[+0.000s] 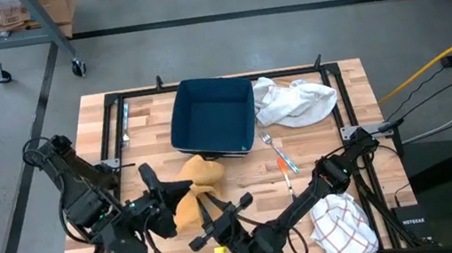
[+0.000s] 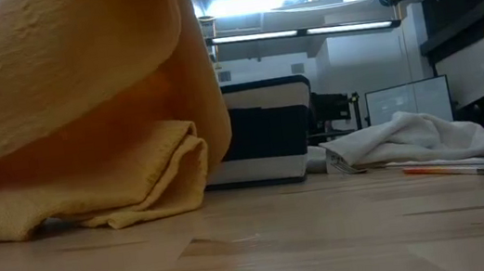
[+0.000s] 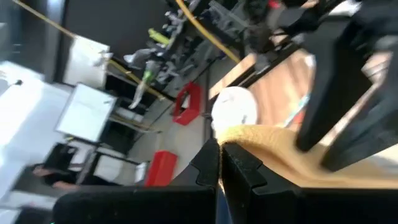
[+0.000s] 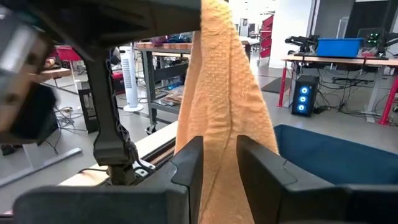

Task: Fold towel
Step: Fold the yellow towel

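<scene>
- We open on the yellow towel point(image 1: 197, 187), lying on the near middle of the counter point(image 1: 319, 148), just in front of the blue tub point(image 1: 213, 117); part of it is bunched on the wood, part is lifted and draped, as the low view shows with cloth arching over a folded heap point(image 2: 136, 182).
- The left pincer point(image 1: 157, 191) is clamped tight on one edge of the towel; its wrist view shows the fingers point(image 3: 208, 165) pressed together with yellow cloth pinched at their tips.
- The right pincer point(image 1: 221, 210) sits just beside it, partly open around the towel; its wrist view shows a strip of cloth point(image 4: 217, 106) running up between the two fingers point(image 4: 186, 162).
- We read this as the fold itself: the left arm alone has an edge raised and is placed to carry it over the rest of the cloth.
- Next, we reckon, the left pincer alone needs to keep hold of the towel while the right one moves away empty; uneven motion would skew the fold.
- Further out: a white cloth point(image 1: 296, 101) beside the tub, a checked cloth point(image 1: 341, 226) at the near right corner, a fork point(image 1: 270, 144) and an orange-handled tool point(image 1: 287, 166) between them.
</scene>
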Motion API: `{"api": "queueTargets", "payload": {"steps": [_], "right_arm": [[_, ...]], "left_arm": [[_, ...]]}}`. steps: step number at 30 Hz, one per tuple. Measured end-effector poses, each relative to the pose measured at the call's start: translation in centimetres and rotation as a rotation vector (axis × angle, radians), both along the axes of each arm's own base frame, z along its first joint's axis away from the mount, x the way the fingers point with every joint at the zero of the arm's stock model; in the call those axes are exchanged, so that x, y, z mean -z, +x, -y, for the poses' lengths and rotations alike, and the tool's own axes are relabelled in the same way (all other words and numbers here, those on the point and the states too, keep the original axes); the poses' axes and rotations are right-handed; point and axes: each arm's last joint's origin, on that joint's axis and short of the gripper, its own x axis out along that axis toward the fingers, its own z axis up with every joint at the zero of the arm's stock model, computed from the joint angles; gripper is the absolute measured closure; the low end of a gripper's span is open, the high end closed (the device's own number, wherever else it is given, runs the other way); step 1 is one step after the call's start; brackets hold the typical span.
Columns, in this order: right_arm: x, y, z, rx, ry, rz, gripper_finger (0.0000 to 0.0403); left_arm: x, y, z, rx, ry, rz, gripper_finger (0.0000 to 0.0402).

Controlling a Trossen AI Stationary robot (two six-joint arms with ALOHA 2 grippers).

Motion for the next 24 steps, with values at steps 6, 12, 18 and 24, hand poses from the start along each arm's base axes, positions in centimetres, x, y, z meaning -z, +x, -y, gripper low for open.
{"api": "queueTargets", "payload": {"steps": [6, 12, 18, 24], "right_arm": [[0.0, -0.3, -0.5, -0.012, 0.013, 0.02, 0.0301], [0.0, -2.2, -3.4, -0.075, 0.016, 0.021, 0.0301], [0.0, -3.9, -5.6, -0.126, 0.014, 0.016, 0.0298], [0.0, -4.0, -5.7, -0.129, -0.036, -0.047, 0.0243]], "left_arm": [[0.2, 0.2, -0.9, -0.071, 0.064, 0.001, 0.04], [0.5, 1.0, -2.4, -0.129, 0.113, -0.044, 0.04], [0.7, 1.9, -4.3, -0.201, 0.141, -0.079, 0.04], [0.7, 3.2, -6.3, -0.285, 0.135, -0.084, 0.04]]}}
